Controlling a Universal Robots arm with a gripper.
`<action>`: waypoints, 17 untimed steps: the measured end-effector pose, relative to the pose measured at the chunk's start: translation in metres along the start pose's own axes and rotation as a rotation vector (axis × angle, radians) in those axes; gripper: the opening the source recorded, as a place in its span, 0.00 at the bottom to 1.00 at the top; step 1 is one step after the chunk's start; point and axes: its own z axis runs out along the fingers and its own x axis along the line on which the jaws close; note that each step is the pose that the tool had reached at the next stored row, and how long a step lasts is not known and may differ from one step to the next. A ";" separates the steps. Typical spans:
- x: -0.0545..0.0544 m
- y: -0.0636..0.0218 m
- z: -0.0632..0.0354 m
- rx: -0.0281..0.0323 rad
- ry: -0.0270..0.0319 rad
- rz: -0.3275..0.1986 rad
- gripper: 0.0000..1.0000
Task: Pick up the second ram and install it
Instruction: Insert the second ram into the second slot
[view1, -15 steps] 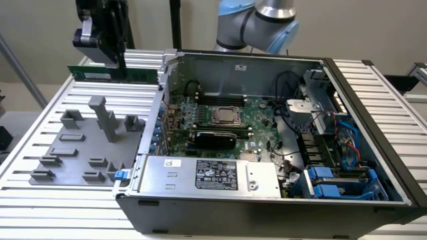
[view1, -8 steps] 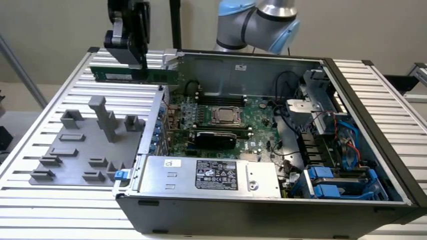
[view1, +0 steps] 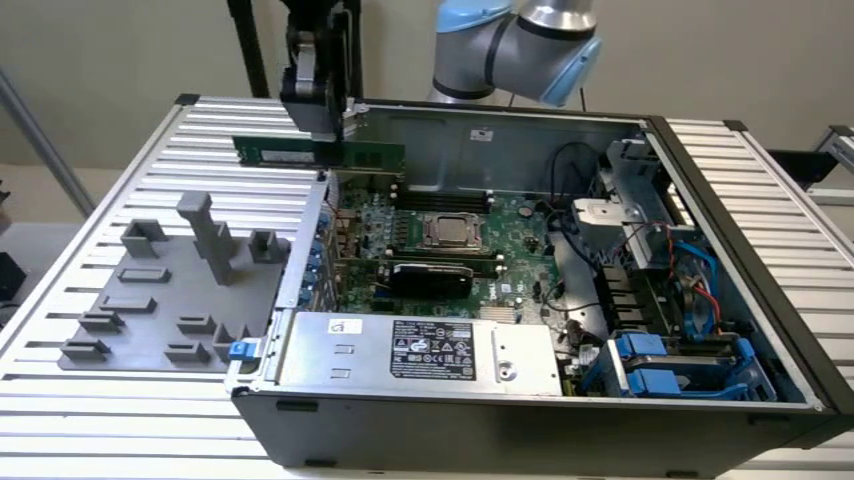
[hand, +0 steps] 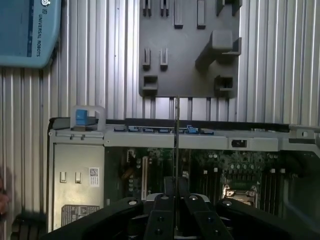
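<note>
A long green RAM stick (view1: 320, 151) hangs level in the air above the back left corner of the open computer case (view1: 534, 420). My gripper (view1: 323, 128) is shut on its middle from above. In the wrist view the RAM stick (hand: 177, 130) appears edge-on as a thin line running out from between my black fingers (hand: 161, 212), over the case's side wall. The motherboard (view1: 441, 250) with its square CPU socket (view1: 454, 231) lies below, toward the exterior view's right of the stick. A wider black-topped card (view1: 427, 275) crosses the board.
A grey plastic tray (view1: 174, 290) with upright blocks sits on the slatted table at the exterior view's left of the case. The power supply (view1: 414, 350) fills the case's front. Cables and blue drive brackets (view1: 667, 370) crowd the case's right side.
</note>
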 end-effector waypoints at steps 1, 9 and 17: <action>-0.001 -0.0050 0.0016 -0.0001 0.0001 0.000 0.00; -0.017 -0.0418 0.0151 -0.0001 0.0001 0.000 0.00; -0.033 -0.0781 0.0286 0.0000 0.0001 0.000 0.00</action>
